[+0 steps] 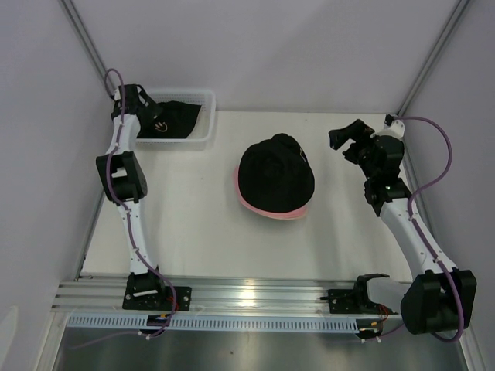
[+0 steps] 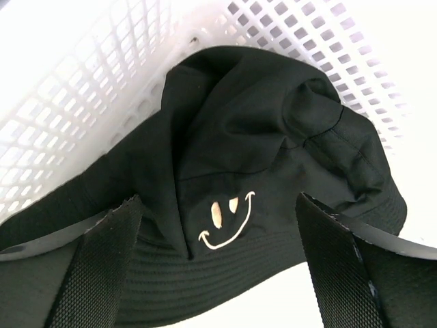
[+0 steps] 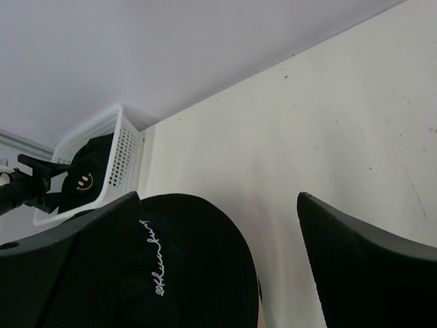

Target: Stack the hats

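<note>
- The smiley hat, black with a light stitched face, lies crumpled in the basket.
- The basket sits at the far left corner of the desk, close to the left wall.
- The hat's crown presses against the basket's mesh, and its brim droops toward the camera.
- The left gripper hangs over the basket with its jaws released and spread wide, one on each side of the embroidered face.
- Whether its fingers touch the fabric cannot be told, and nothing is pinched between them.
- Room is tight there, with mesh walls on both sides of the hat and the arm reaching in from the near side.
- A black hat sits crown up in the middle of the desk, on top of a pink hat.
- Only the pink brim shows, as a thin crescent along the black hat's left and near edges.
- White script is stitched on the black hat's side.
- Bare desk surrounds this stack on every side, well apart from the basket and from the desk's edges.
- The right gripper hovers to the right of the stack, near the right wall, with its jaws released, wide apart and empty.
- Open desk lies between it and the black hat's brim.
</note>
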